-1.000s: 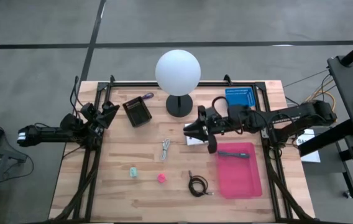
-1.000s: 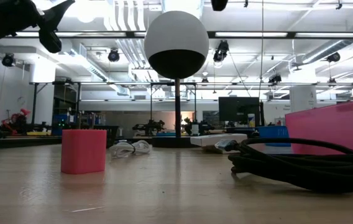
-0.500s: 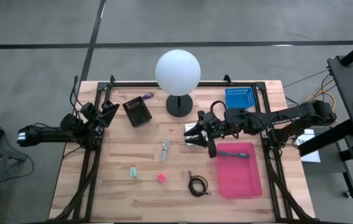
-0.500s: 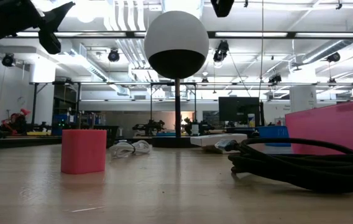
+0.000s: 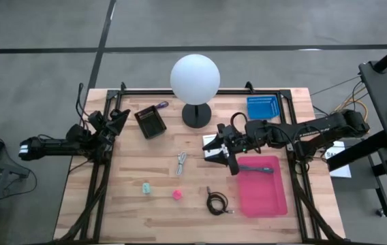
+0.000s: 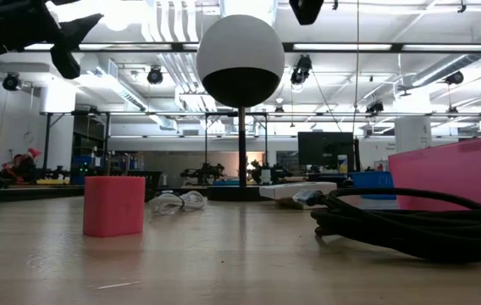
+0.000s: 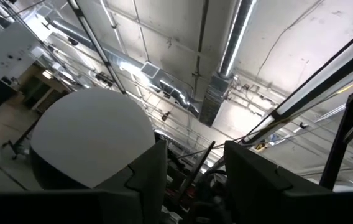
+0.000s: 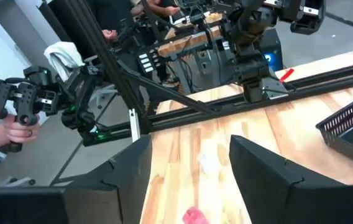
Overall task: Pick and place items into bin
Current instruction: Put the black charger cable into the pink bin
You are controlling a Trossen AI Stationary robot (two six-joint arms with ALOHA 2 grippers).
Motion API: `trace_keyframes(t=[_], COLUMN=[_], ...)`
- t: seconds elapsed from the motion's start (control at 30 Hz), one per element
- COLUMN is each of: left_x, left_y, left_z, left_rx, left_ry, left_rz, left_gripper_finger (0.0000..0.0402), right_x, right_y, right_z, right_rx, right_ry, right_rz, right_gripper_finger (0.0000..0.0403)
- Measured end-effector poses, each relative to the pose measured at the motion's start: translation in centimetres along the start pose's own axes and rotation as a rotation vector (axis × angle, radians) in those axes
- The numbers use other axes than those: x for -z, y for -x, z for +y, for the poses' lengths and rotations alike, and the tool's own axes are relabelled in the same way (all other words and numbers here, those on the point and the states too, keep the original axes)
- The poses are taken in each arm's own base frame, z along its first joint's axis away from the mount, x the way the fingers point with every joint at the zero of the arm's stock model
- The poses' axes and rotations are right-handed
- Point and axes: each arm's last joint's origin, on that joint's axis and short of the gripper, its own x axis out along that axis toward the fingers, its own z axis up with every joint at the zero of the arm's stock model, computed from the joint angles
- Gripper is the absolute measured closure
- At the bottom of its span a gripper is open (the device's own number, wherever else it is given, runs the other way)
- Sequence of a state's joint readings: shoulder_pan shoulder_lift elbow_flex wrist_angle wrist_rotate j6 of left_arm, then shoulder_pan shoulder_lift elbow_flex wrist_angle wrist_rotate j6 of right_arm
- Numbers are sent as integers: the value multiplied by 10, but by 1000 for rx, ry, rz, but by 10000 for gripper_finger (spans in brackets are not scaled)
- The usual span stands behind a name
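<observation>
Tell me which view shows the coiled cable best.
The low view: the cable lies close to the camera, large, its dark loops plain on the table. The high view shows the cable whole but tiny, just left of the pink bin. Neither wrist view shows it.

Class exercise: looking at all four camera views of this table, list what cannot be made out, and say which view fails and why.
- White card, high view: mostly covered by the right gripper; print unreadable.
- Pink bin, low view: cut off by the picture's edge; its contents hidden behind its wall.
- Grey item in the bin, high view: too small to identify.
- Left gripper, left wrist view: points up at the globe lamp; table unseen.
</observation>
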State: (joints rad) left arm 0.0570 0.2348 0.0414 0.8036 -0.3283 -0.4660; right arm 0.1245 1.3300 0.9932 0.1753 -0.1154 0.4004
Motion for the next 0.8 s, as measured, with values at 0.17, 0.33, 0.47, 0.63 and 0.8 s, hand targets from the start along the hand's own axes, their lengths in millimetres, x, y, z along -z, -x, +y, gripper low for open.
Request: trace_keyframes(t=[0.17, 0.33, 0.47, 0.63, 0.8], left_x=[0, 0, 0, 0, 0], left_y=[0, 0, 0, 0, 0], left_z=[0, 1, 1, 1, 1], left_rx=[-3, -23, -26, -25, -24], left_ry=[0, 0, 1, -1, -1], left_rz=[0, -10, -13, -12, -11], left_gripper_finger=[258, 258, 258, 258, 258], right_x=[0, 3, 8, 26, 45], right_y=[0, -1, -1, 0, 3], right_z=[1, 7, 17, 28, 42], right_rx=[4, -13, -37, -4, 103], right_ry=[0, -75, -174, -361, -422], right_rz=[-2, 6, 37, 177, 251], right_gripper_finger=[199, 199, 200, 200, 200])
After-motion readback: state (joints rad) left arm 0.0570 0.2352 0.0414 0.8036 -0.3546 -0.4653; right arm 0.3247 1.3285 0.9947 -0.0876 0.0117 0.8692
